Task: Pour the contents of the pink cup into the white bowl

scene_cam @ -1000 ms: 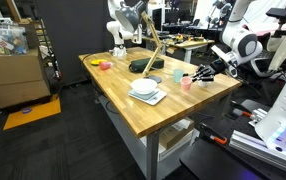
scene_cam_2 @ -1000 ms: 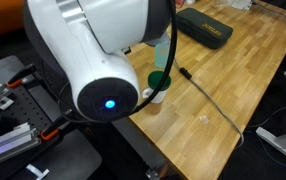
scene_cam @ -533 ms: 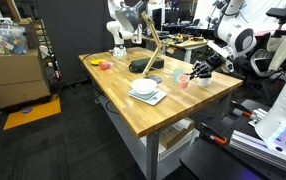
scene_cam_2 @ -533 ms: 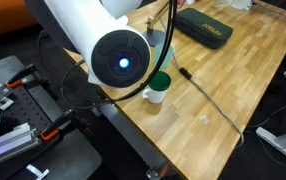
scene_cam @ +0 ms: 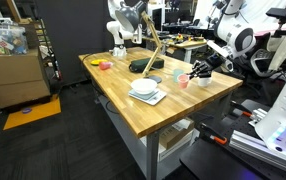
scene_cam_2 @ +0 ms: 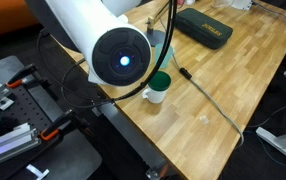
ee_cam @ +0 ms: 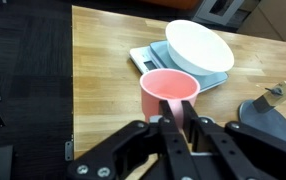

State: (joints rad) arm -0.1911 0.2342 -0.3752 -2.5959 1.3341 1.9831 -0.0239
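pink cup (ee_cam: pixel 170 90) is held by its handle in the gripper (ee_cam: pixel 179 116). white bowl (ee_cam: pixel 199 46) and kitchen scale are seen beyond, dark lamp base (ee_cam: pixel 270 120) alongside.

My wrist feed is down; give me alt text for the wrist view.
The end effector is shut on the pink cup, pinching its handle. Beyond it on the wooden table, the white bowl sits on a pale square kitchen scale.
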